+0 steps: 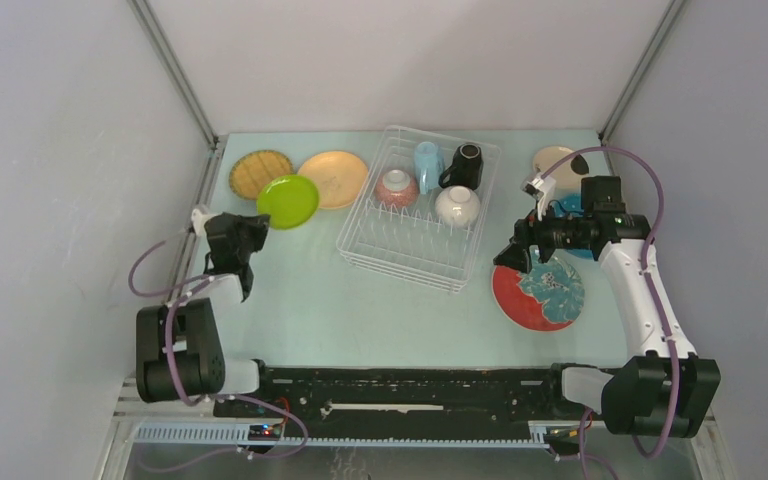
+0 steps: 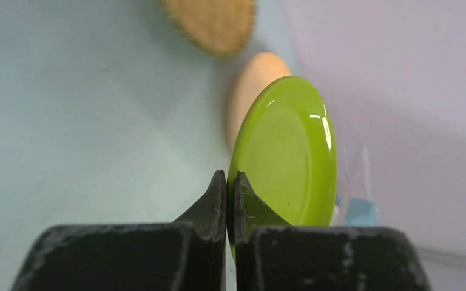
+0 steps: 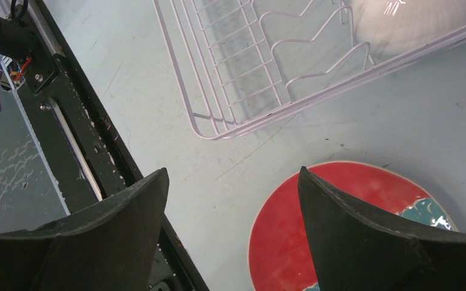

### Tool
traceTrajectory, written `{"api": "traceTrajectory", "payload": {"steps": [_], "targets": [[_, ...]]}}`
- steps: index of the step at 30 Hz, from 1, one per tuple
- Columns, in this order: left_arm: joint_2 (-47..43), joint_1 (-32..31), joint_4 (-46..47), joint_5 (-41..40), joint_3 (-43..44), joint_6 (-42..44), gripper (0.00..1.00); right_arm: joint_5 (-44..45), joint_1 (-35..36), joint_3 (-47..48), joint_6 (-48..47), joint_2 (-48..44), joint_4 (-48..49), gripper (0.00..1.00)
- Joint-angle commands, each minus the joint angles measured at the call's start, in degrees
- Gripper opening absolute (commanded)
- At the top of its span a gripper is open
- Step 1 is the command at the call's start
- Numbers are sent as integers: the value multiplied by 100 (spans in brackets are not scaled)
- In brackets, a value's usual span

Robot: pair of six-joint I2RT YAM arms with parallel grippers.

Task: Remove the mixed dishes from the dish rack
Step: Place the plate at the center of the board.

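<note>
The white wire dish rack stands mid-table. It holds a light-blue cup, a black mug, a speckled bowl and a white bowl. My left gripper is shut on the near rim of the lime green plate, which is held in the air. My right gripper hangs open over the left edge of the red floral plate, holding nothing.
A yellow woven plate lies at the back left. At the back right lie a cream plate and a blue plate, partly hidden by my right arm. The rack's near corner is close to the right fingers.
</note>
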Motion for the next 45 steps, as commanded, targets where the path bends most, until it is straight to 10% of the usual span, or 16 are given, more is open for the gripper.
{"api": "traceTrajectory", "payload": {"steps": [1, 18, 26, 45], "targets": [[445, 344, 387, -258, -174, -912, 0, -29, 43, -30, -15, 65, 95, 86], [1758, 758, 215, -1051, 45, -1304, 15, 4, 70, -31, -20, 110, 87, 87], [1522, 789, 85, -914, -77, -1240, 99, 29, 78, -37, -15, 115, 95, 87], [-2888, 781, -3507, -482, 45, -424, 100, -478, 18, -37, -87, -503, 120, 88]]}}
